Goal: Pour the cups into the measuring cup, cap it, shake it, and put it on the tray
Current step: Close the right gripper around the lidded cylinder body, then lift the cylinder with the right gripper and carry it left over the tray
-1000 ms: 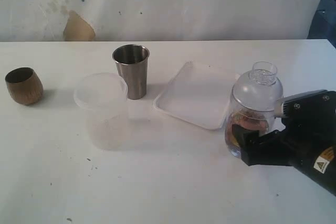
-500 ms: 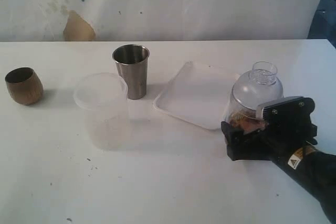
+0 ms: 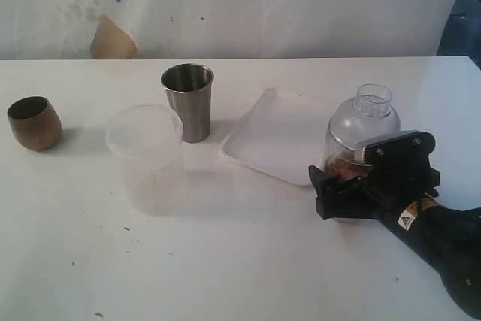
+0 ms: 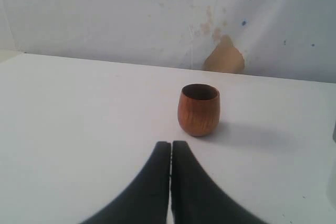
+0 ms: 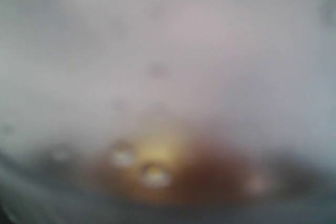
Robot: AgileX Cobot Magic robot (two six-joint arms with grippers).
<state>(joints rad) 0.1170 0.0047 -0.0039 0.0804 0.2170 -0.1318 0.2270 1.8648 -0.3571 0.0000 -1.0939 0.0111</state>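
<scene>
The clear measuring cup (image 3: 347, 163), with brown contents at its bottom and a clear dome lid (image 3: 366, 120) on it, stands by the near right edge of the white tray (image 3: 274, 137). My right gripper (image 3: 338, 180) is open and straddles the cup's lower part, with one black finger (image 3: 322, 189) in front of it. The right wrist view is a close blur of the measuring cup (image 5: 168, 166). The steel tumbler (image 3: 188, 101), frosted cup (image 3: 146, 157) and wooden cup (image 3: 34, 122) stand to the left. My left gripper (image 4: 171, 145) is shut and empty, a little short of the wooden cup (image 4: 199, 109).
A white wall with a tan patch (image 3: 113, 39) runs behind the white table (image 3: 240, 261). My right arm (image 3: 436, 234) lies over the table's near right corner. The left arm does not show in the exterior view.
My right gripper has slid left and forward, from beside the measuring cup to around its lower part. The cup shifted slightly left. The left gripper has not moved.
</scene>
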